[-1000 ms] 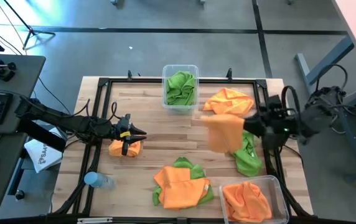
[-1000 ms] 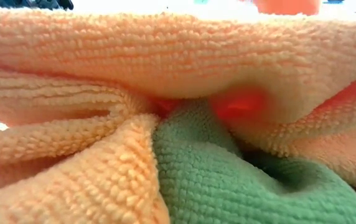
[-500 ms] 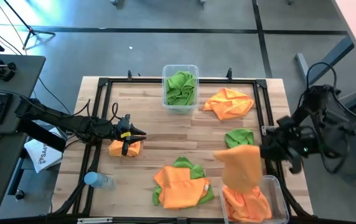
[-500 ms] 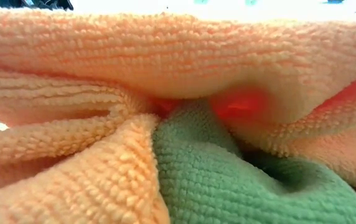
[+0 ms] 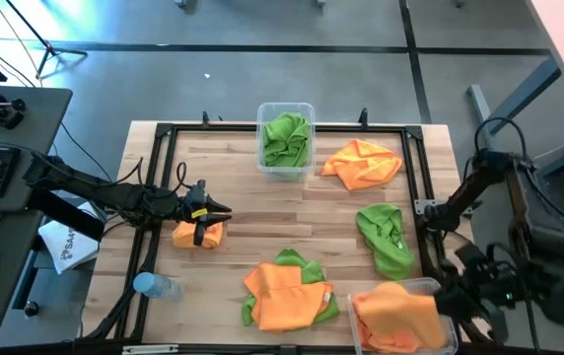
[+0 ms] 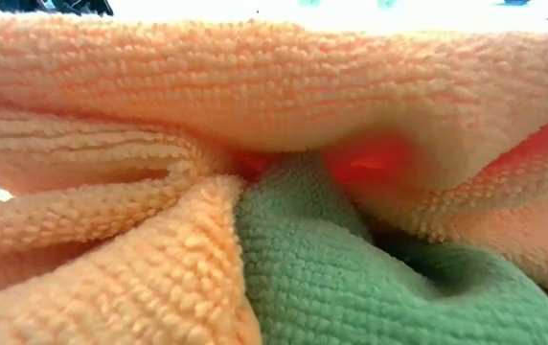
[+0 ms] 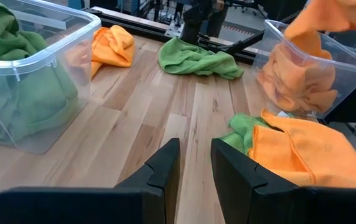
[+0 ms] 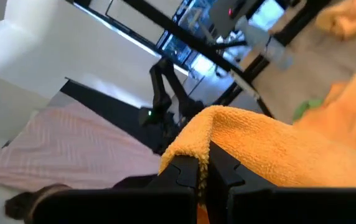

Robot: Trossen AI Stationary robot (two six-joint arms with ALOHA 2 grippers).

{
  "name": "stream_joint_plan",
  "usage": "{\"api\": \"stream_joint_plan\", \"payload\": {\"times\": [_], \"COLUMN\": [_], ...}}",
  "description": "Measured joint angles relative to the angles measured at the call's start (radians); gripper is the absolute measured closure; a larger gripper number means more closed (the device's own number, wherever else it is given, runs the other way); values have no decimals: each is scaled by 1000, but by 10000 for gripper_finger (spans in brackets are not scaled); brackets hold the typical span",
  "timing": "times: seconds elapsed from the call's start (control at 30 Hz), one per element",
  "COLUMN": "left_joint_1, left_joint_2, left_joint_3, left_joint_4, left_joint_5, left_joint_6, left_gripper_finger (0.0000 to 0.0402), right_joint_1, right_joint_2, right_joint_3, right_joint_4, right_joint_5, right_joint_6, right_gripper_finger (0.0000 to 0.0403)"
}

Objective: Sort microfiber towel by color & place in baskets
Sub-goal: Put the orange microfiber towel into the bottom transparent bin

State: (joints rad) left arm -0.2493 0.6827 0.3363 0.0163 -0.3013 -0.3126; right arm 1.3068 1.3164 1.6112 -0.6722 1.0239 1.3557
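High view has my right gripper (image 5: 447, 294) pinched on a soft orange microfiber towel (image 5: 400, 301), draped over the clear rectangular plastic tub of orange cloths (image 5: 438, 287) right beneath it. The far clear tub (image 5: 285, 169) holds only lime green towels. Left to sort, I judge: a green towel (image 5: 386, 240) and an orange one (image 5: 363, 163) beyond my gripper, a mixed heap (image 5: 287, 291) beside it, and an orange bunch (image 5: 199, 235) under my left gripper (image 5: 201, 213), its fingers nearly together, holding nothing.
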Motion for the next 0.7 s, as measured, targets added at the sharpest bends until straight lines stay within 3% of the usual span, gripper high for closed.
{"api": "stream_joint_plan", "payload": {"times": [0.13,0.23,0.4,0.47,0.7], "left_joint_1": [0,0,0,0,0], "left_joint_2": [0,0,0,0,0], "left_joint_3": [0,0,0,0,0], "left_joint_4": [1,1,2,2,-3], "left_joint_5": [0,0,-3,-3,-3], "left_joint_6": [0,0,0,0,1], "left_gripper_finger": [321,321,321,321,321], "right_joint_1": [40,54,49,47,-17], "right_joint_2": [52,92,157,172,171], "right_joint_3": [0,0,0,-1,-1], "right_joint_4": [-55,-153,-499,-642,-765], "right_joint_5": [-8,-79,-421,-572,-493], "right_joint_6": [156,355,860,979,952], "right_gripper_finger": [403,403,403,403,403]}}
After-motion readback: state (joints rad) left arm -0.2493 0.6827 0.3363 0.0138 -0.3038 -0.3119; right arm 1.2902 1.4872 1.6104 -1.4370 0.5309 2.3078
